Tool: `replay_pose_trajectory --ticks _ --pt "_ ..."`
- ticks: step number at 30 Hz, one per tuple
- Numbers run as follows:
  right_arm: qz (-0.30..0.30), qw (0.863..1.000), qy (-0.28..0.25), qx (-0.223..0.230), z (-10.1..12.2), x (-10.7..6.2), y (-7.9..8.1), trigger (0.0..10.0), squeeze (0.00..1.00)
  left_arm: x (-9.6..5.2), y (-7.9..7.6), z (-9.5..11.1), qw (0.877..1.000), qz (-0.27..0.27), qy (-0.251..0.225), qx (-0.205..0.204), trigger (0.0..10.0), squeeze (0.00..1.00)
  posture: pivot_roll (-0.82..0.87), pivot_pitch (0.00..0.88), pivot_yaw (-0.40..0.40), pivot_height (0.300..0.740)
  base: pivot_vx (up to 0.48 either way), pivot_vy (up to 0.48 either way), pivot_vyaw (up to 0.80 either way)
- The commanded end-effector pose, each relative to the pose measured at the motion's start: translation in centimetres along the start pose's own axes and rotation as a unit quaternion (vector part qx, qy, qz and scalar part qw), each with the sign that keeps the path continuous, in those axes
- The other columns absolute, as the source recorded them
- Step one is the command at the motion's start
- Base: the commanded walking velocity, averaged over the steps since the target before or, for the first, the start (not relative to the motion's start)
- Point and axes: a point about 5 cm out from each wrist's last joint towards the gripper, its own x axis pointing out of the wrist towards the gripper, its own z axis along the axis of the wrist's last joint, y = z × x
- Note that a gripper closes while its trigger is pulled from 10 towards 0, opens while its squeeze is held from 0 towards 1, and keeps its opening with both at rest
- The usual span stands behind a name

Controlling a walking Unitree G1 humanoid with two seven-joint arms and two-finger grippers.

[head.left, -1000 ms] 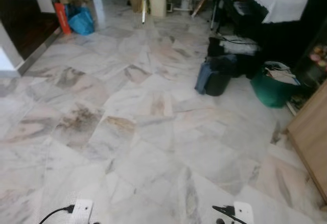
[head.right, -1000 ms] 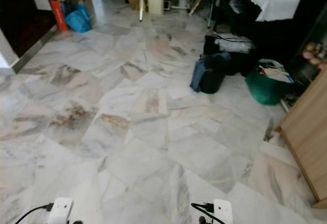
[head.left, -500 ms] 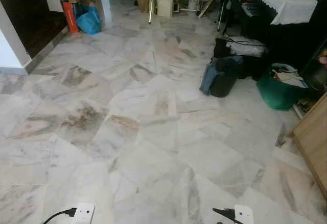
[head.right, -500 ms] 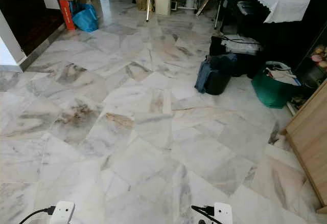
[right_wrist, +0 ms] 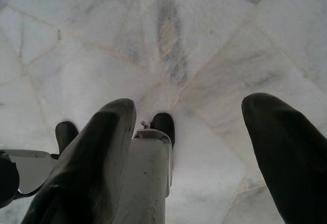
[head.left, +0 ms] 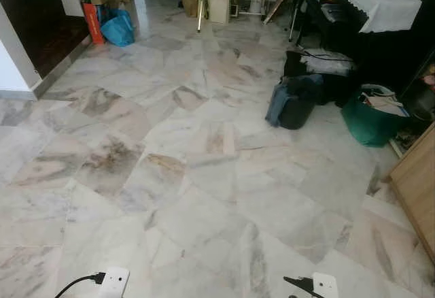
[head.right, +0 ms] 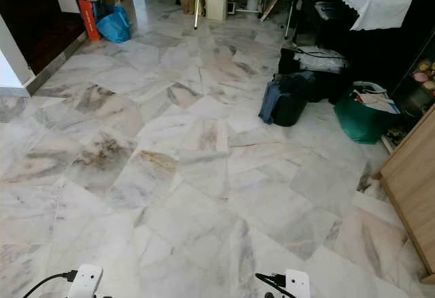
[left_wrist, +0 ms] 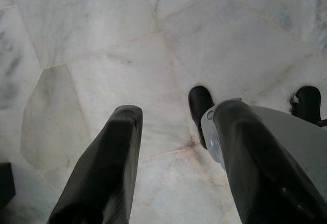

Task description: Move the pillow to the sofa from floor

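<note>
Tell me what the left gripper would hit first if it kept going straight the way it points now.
Most likely the white marble floor. The left gripper points down at bare tiles, jaws apart and holding nothing; the robot's own black foot sits close beside that line, though depth is unclear.

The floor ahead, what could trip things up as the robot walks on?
The dark bags and green basket crowd the right side of the marble floor, so veering right could clip them. The wooden cabinet juts in nearer still. Both end effectors hang open over bare tiles, and the pillow's whereabouts cannot be told.
</note>
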Motion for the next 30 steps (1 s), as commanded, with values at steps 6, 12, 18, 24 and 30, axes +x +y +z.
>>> replay_pose_trajectory --ticks 6,12,18,24,30 --pt "0.006 1.000 0.007 -0.003 -0.38 -0.02 0.38 10.0 0.00 -0.11 0.14 -0.53 1.000 -0.003 0.011 0.016 10.0 0.00 0.08 0.000 -0.025 0.740 0.000 0.000 0.00" --pt "0.009 1.000 0.006 -0.010 -0.25 0.01 0.43 10.0 0.00 -0.10 0.19 -0.53 1.000 -0.002 0.013 0.015 10.0 0.00 0.08 0.000 -0.023 0.740 0.000 0.000 0.00" --pt "0.003 1.000 0.005 0.000 -0.21 0.00 0.27 10.0 0.00 -0.11 0.25 -0.52 1.000 -0.002 0.012 0.018 10.0 0.00 0.07 0.000 -0.019 0.740 0.000 0.000 0.00" --pt "0.002 1.000 0.003 0.010 -0.19 0.01 0.32 10.0 0.00 -0.12 0.34 -0.42 1.000 -0.003 0.010 0.021 10.0 0.00 0.07 0.000 -0.016 0.740 0.000 0.000 0.00" --pt "0.003 1.000 0.007 0.009 -0.45 -0.01 0.48 10.0 0.00 -0.13 0.44 -0.46 1.000 -0.002 0.012 0.020 10.0 0.00 0.07 0.000 -0.014 0.740 0.000 0.000 0.00"
